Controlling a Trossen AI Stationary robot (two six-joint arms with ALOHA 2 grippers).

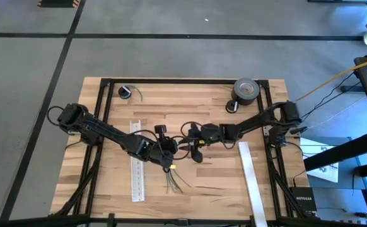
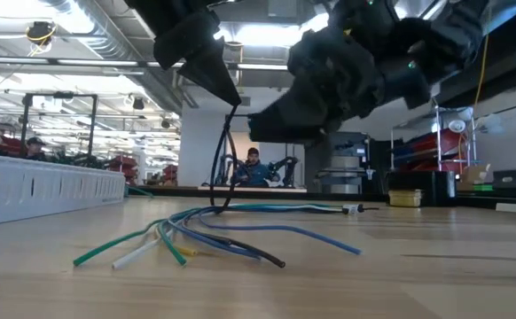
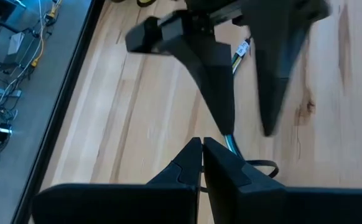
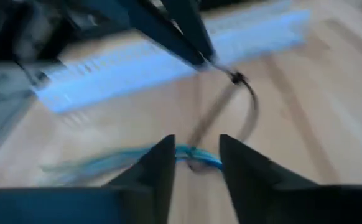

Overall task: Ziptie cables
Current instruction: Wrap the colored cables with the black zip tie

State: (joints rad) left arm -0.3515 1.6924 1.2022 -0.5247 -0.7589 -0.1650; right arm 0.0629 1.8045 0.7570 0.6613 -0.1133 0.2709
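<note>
The cables (image 2: 205,232), a loose bundle of green, pale and blue-grey wires, lie on the wooden table near its middle (image 1: 174,181). A thin black ziptie (image 2: 221,168) stands up from them as a narrow loop. My left gripper (image 1: 167,157) is above the bundle, shut on the ziptie's top; it also shows in the left wrist view (image 3: 201,149). My right gripper (image 4: 194,155) is open just beside it, toward the table's right (image 1: 188,145). Its fingers straddle the air above the cables (image 4: 190,154) and touch nothing. My left gripper pinches the ziptie's tail (image 4: 213,61) between its fingertips (image 2: 230,96), just beyond the small head (image 4: 236,78). The fingers slant down from the table's left. The ziptie hangs below them as a slack loop (image 4: 250,115), and its lower end goes round the cables on the table.
One long white slotted strip (image 1: 137,162) lies left of the cables and a plain white one to the right. A grey tape roll (image 1: 246,89) and a small wire coil (image 1: 126,93) sit at the far edge. A person (image 2: 254,164) sits in the room behind.
</note>
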